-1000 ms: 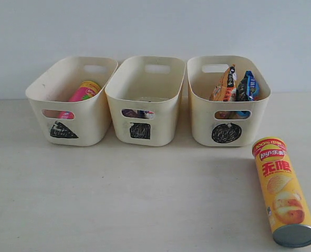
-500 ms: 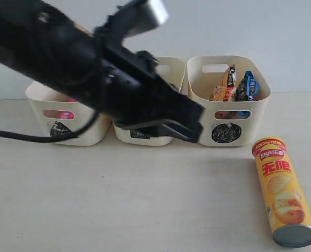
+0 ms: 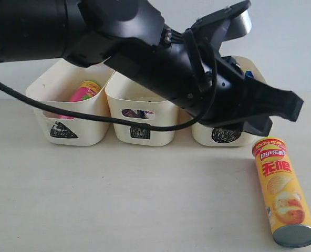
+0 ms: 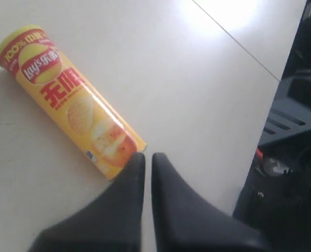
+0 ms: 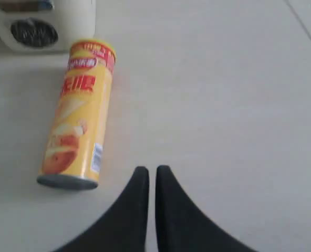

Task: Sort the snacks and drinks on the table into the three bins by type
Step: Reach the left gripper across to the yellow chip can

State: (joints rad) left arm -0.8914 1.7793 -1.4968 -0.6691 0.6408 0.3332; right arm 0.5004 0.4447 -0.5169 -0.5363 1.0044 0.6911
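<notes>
A yellow chip tube [image 3: 282, 191] lies on its side on the pale beige surface [image 3: 118, 199], faintly wood-grained. Its red-rimmed lid end points toward the bins and its silver end toward the viewer, near the right side of the exterior view.

Three cream bins stand in a row behind it, close together, against a plain pale wall [image 3: 292, 47]. The triangle bin [image 3: 90, 126] on the left holds a pink chip tube [image 3: 83, 92]. The square bin [image 3: 161, 128] is in the middle. The circle bin [image 3: 203, 137] is just behind the yellow tube and is mostly hidden by the black left arm [image 3: 118, 31], which reaches across from the left.

The left tool [image 4: 145, 157] is closed and holds nothing. It hangs over the surface, with its tips beside the tube's silver end in its wrist view. The right tool [image 5: 152, 170] is closed and empty too, near the silver end but apart from it.

The surface is bare in front of the bins and left of the tube. Past its edge away from the bins, dark equipment [image 4: 292, 157] crowds in.
</notes>
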